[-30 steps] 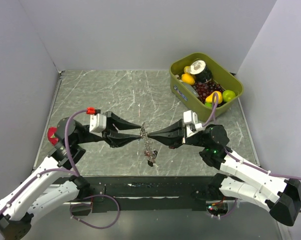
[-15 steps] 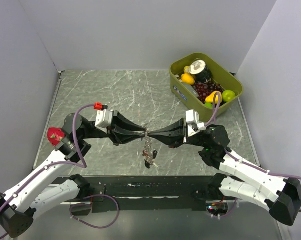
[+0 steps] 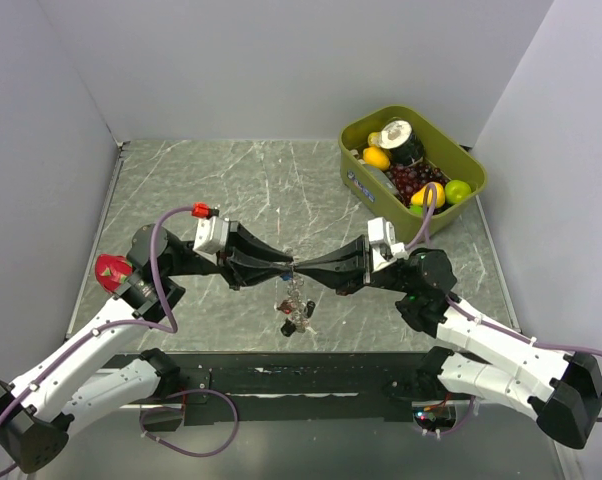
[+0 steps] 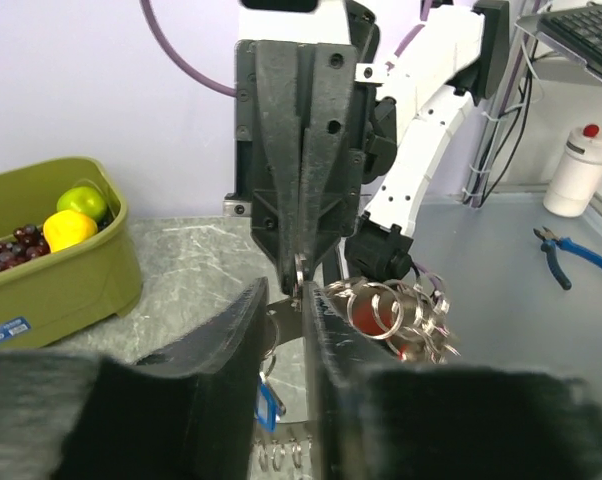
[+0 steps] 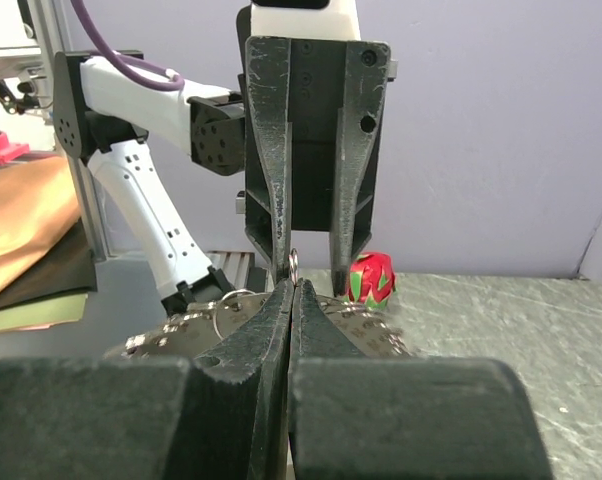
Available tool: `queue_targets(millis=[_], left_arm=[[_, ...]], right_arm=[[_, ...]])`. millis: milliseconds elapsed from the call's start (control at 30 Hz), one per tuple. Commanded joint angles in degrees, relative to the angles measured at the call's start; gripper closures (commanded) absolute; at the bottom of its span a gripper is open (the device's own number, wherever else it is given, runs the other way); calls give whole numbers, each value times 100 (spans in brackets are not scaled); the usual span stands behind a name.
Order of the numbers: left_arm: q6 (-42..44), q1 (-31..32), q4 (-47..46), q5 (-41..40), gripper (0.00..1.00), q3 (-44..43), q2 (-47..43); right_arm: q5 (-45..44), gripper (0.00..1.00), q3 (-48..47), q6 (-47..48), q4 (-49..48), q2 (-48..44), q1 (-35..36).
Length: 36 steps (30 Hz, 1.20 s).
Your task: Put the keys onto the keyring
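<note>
In the top view my two grippers meet tip to tip above the middle of the table. My right gripper [image 3: 303, 268] is shut on the keyring [image 5: 294, 264], whose thin metal rim pokes edge-on out of its tips. My left gripper [image 3: 285, 267] faces it with its jaws a little apart, and the ring's rim [image 4: 299, 270] sits at the mouth of that gap. A bunch of keys [image 3: 295, 312] and small silver rings [image 4: 393, 308] hangs below the tips. One key with a blue head [image 4: 266, 405] dangles under the left fingers [image 4: 236, 335].
An olive bin [image 3: 413, 160] of toy fruit stands at the back right. A red dragon-fruit toy [image 3: 108, 268] lies by the left arm's elbow and also appears as the dragon fruit [image 5: 371, 278]. Grey walls close the table on three sides.
My left gripper has moved in towards the right one and its jaws have narrowed. The hanging bunch has shifted slightly left. The right gripper has stayed shut.
</note>
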<state>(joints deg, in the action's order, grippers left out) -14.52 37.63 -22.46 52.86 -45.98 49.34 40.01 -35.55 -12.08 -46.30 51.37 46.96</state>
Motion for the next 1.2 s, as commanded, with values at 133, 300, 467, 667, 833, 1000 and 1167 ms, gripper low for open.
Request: queue_targets(millis=[133,300,467,667,833,1000,1167], left_arm=[[204,-1,135,190,99,-307,102],[441,-1,364,-169,99,-272,-30],[967,-1,1057,-724,99,-132,-249],[1162,-10,1376,-1163,99,325,-635],[1127,-97,1542,-1489,99,651,-1023],[1153,-273,1762,-1691,99,871,-1330],[1224,-475,2052,-2060,99,1038,-1594]], right_arm=[[-11,100,-119,-32,-555,-31,-29],[-423,82,21,-102,-310,-215,-29],[-1291,20,408,135,252,-716,-29],[-2005,0,620,487,2035,-1367,-64],[-2918,0,260,39,3828,-1052,-99],[-3201,0,136,-347,4893,-183,-99],[-3350,4,-399,-515,5719,925,-21]])
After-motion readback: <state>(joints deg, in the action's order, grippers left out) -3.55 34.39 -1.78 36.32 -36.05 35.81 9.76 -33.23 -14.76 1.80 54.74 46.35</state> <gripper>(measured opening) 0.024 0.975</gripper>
